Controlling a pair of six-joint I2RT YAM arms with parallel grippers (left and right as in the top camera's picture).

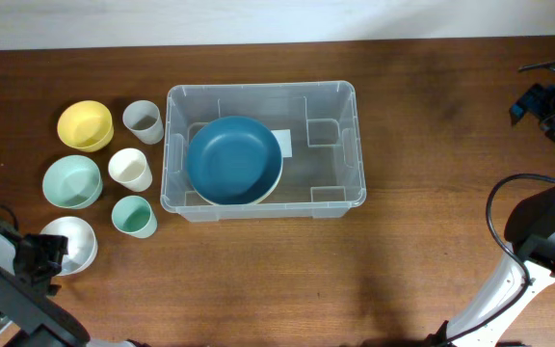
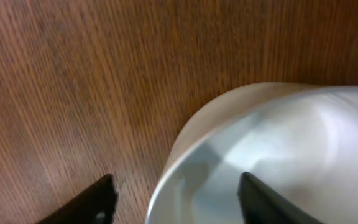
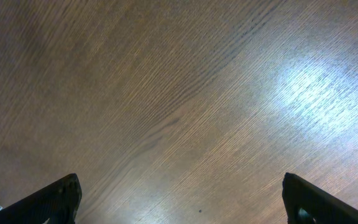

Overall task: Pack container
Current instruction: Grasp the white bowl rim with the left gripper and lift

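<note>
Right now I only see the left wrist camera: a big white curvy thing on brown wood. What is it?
Observer: A white bowl, at the table's front-left, beside a teal cup.
Operator: Is anything in the container yet?
Observer: Yes, the container has one blue bowl sitting in its left half.
Operator: What's the other arm doing?
Observer: The right gripper hangs above bare table, jaws wide apart, holding nothing.

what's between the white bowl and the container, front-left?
Overhead view: the teal cup stands between the white bowl and the container, touching neither. The rest of that stretch is bare table.
</note>
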